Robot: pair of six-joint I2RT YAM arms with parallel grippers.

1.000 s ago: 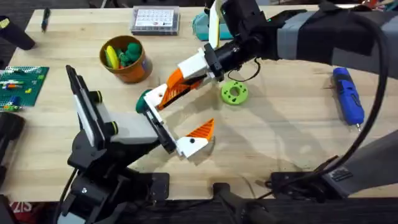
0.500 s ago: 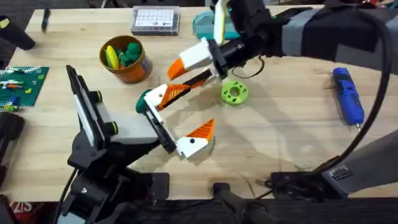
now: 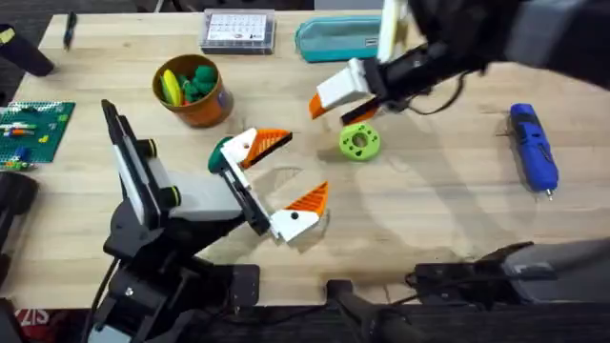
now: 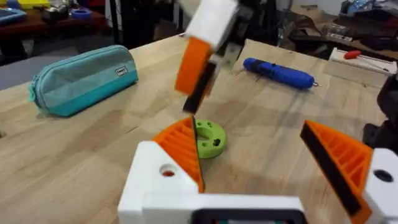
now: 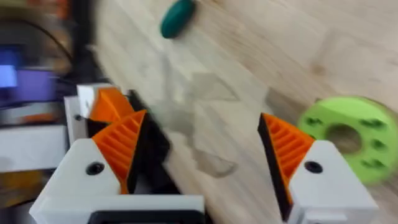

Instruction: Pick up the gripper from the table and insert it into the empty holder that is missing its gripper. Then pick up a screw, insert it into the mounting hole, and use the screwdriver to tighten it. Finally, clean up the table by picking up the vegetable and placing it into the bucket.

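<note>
The vegetable [image 3: 222, 152], a dark green oval piece, lies on the table [image 3: 429, 219] left of the centre, and it is partly hidden under the far finger of the left pincer [image 3: 276, 186]. That pincer is open wide and holds nothing; its two orange pads stand well apart, one at the vegetable and one nearer to the camera. In the right wrist view the vegetable [image 5: 177, 17] appears as a small oval with its long axis slanted, but how this axis lies against the left fingers I cannot tell.

The right pincer [image 3: 335, 103] is also open and empty. It hangs over the table to the right of the vegetable, just beside the lime green disc [image 3: 359, 142], with bare wood between it and the vegetable.

The bucket [image 3: 193, 90], an orange-brown pot with coloured toy pieces already inside, stands farther away and a little to the left of the vegetable, near it. The screwdriver [image 3: 533, 148] lies at the right side of the table, well apart from both.

I judge that the left arm is the nearer one to the vegetable, since its finger is practically at it. The pick probably needs this pincer to shift so that the vegetable sits between the pads, not under one of them.
</note>
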